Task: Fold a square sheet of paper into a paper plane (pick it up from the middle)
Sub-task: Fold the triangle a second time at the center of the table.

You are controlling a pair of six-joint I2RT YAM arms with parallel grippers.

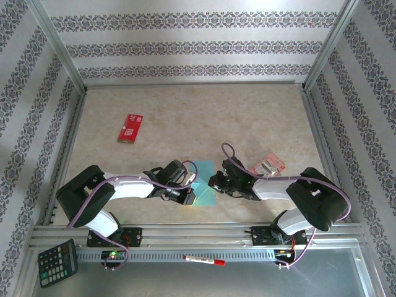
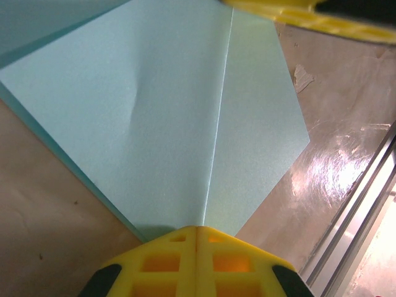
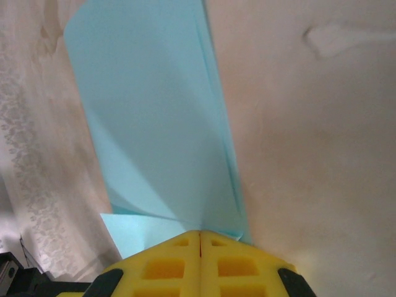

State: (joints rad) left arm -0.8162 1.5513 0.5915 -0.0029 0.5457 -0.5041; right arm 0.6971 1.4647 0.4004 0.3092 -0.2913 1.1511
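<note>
Down at the creased teal paper (image 1: 204,185) with the left claw (image 2: 197,230) and the right claw (image 3: 199,235) alike. Lying between both, just beyond the front rail (image 1: 198,230), centre fold showing.

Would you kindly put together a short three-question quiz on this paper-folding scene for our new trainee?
1. True or false: the red packet lies apart from the square sheet of paper, on the left arm's side of the table.
2. Which colour is the sheet? A: red. B: light teal-blue. C: white.
3. Fill in the gap: the left arm's jaws and the right arm's jaws are both ____.
Key: 1 true; 2 B; 3 shut.
</note>
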